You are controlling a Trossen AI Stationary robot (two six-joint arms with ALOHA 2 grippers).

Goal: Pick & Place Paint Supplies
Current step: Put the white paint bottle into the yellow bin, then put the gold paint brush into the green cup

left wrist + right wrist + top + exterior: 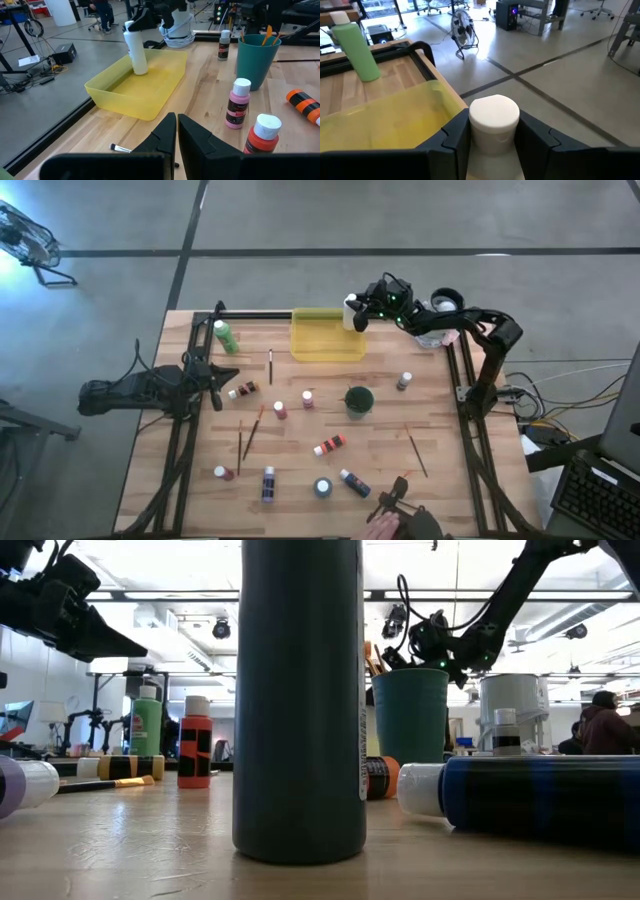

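Two right fingers [540, 142] flank white bottle [493, 131], seemingly touching.

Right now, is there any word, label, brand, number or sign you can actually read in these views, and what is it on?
None can be read.
Tall grey bottle: a strip of fine print runs down its right edge, too small to read.
Red bottle: dark label patches, no legible text.
Pink-labelled bottle: label too blurred to read.

I scanned every view for lettering and found none I could read; the bottle labels [361, 740] showed only colour bands and illegible fine print.
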